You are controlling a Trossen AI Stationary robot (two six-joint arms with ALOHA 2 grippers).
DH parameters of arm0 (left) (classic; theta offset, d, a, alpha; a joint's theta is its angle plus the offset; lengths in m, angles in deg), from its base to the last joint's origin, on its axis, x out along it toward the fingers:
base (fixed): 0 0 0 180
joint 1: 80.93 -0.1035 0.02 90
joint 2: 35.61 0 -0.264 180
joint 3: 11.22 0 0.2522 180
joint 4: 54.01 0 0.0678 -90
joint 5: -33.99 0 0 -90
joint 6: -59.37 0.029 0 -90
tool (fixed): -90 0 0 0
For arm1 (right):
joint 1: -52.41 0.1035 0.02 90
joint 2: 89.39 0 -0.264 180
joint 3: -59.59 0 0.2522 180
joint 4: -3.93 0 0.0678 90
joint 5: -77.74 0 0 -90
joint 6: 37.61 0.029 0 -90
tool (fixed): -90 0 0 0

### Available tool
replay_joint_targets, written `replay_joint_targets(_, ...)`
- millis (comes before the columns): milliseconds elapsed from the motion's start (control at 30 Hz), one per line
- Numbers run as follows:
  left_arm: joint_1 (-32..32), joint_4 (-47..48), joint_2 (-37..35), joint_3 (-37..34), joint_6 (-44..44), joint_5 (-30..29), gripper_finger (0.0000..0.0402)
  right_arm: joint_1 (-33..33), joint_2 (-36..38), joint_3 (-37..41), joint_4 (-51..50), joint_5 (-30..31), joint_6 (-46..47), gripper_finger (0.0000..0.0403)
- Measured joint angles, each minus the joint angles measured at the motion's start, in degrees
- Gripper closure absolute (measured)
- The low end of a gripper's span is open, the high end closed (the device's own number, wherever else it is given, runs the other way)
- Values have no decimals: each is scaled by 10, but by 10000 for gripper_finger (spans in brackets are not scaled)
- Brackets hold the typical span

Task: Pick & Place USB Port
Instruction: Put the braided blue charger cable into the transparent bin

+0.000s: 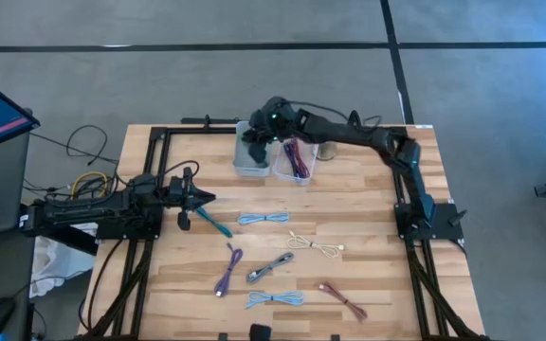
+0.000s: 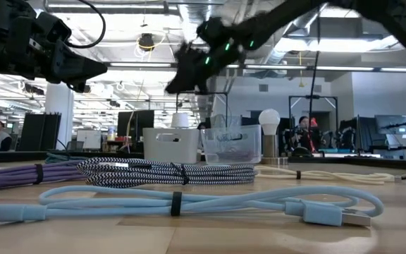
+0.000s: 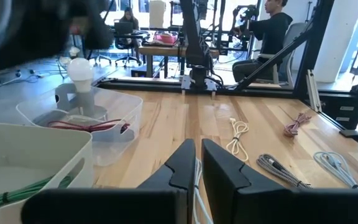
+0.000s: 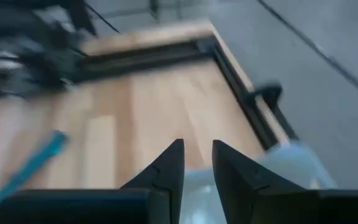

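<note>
From above, the right gripper (image 1: 254,144) hangs over the pale opaque plastic bin (image 1: 252,157) at the far edge of the light wooden surface (image 1: 368,246). Just beside that bin stands the clear plastic bin (image 1: 295,161), holding dark red and purple cables. The left gripper (image 1: 200,198) is held well above the surface at the left, its fingers pointing along the surface toward a teal USB cable (image 1: 214,223) that lies just beside and slightly ahead of them. Further out lie a light blue coiled cable (image 1: 263,219), a cream cable (image 1: 316,245), a purple cable (image 1: 227,270), a grey braided cable (image 1: 270,269), a second light blue cable (image 1: 275,299) and a dark red cable (image 1: 341,298).

At surface height, the right gripper hovers above the opaque bin, well clear of its rim; motion blur makes it hard to judge whether anything hangs from it.

In the left wrist view, the left arm's fingers (image 3: 229,177) stand nearly together with only a slim gap, nothing between them; a green cable (image 3: 11,193) lies in the opaque bin.

In the right wrist view, the right arm's fingers (image 4: 236,171) are slightly apart and empty, the opaque bin's rim just below them.
</note>
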Motion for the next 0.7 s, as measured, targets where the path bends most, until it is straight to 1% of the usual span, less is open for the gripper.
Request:
replay_joint_targets(200, 0, 0, 0, 0, 0, 0, 374, 12, 94, 1, -87, -57, -58, 333)
replay_joint_targets(300, 0, 0, 0, 0, 0, 0, 374, 19, 139, 30, -98, -78, -63, 333)
replay_joint_targets(400, 0, 0, 0, 0, 0, 0, 374, 24, 181, 89, -99, -77, -63, 333)
replay_joint_targets(533, 0, 0, 0, 0, 0, 0, 374, 27, 244, 186, -85, -77, -62, 333)
replay_joint_targets(700, 0, 0, 0, 0, 0, 0, 374, 27, 330, 323, -30, -76, -45, 333)
